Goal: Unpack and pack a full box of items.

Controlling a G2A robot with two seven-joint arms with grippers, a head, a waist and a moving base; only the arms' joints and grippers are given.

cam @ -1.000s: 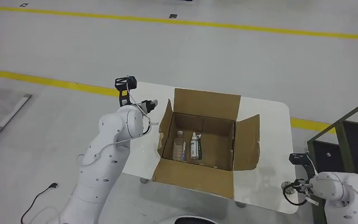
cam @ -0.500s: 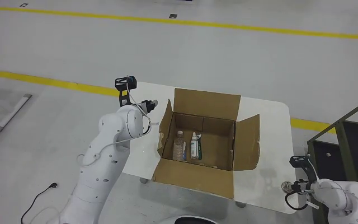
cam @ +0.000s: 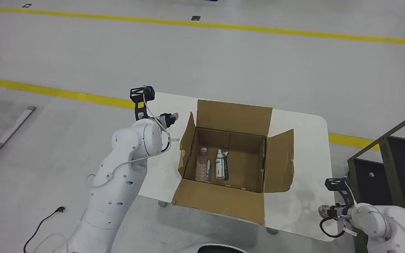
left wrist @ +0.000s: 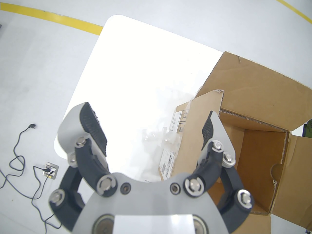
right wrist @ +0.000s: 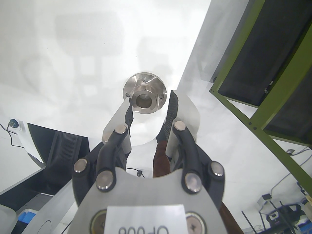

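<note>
Just beyond the right claw's fingertips, a metal flange (right wrist: 145, 93); inside the box (cam: 218, 202), two bottles (cam: 202, 166).

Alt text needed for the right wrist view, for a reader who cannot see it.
The right claw is part open, reaching toward a round metal flange with a hollow centre, standing on the white table near its edge. A green-framed rack stands on the floor beside the table.

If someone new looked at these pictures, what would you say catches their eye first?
First the open cardboard box in the middle of the white table, flaps spread, with a clear bottle and a white bottle side by side inside. Then the shiny metal flange just in front of the right gripper at the table's near corner.
</note>
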